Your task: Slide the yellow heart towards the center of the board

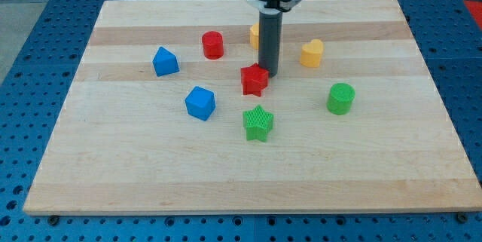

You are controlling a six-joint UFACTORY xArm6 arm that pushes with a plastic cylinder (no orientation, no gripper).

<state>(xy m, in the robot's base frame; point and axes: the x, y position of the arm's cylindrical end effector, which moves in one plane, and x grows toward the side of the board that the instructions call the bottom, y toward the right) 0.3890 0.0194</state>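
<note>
right of my tip (pixel 269 73), bare wood up to the untouched yellow heart (pixel 312 53)

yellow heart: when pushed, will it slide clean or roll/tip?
The yellow heart is squat with a flat base on the smooth wooden board, so it likely slides rather than tips or rolls. It looks like rigid ribbed plastic, probably light. Its lobed outline may make it rotate if my tip contacts off-centre.

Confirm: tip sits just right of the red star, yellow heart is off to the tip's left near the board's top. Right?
Not quite. In the camera view my tip is just right of the red star, but the yellow heart lies to the tip's right, not its left, near the board's top.
</note>
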